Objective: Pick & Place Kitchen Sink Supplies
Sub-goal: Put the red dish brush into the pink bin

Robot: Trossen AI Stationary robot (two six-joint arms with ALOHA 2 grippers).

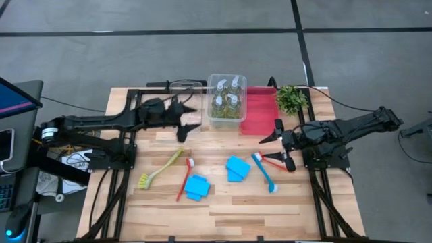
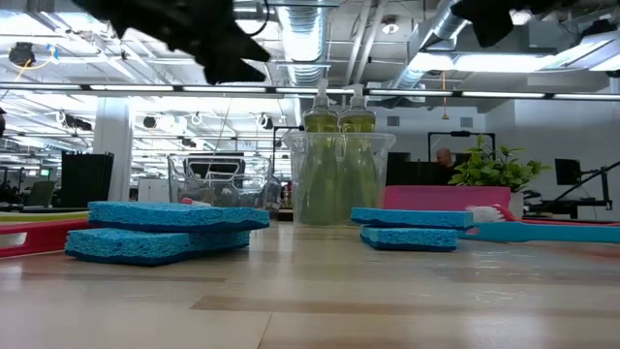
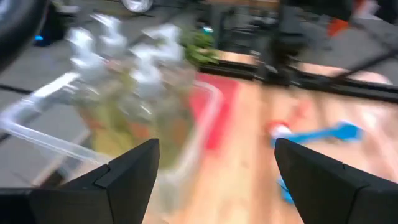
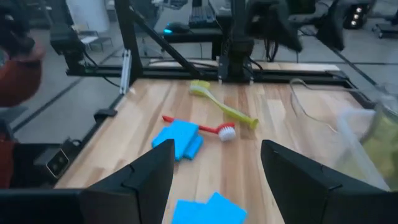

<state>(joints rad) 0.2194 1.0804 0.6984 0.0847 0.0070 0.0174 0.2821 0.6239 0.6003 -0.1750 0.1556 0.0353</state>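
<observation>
Bottles (image 1: 227, 100) stand in a bin (image 1: 210, 119) at the back of the bench (image 1: 223, 212), a second bin (image 1: 258, 115) right beside it, plant (image 1: 291, 99) further right. Brushes (image 1: 159, 169) and sponges (image 1: 196, 187) lie in front.

Both arms are matte black and angular, built of boxy links with black cables running along them. The left hand (image 1: 191, 119) ends in two broad, wedge-shaped black fingers (image 3: 127, 177). The right hand (image 1: 273, 132) has the same dark, faceted fingers (image 4: 149, 177).
</observation>
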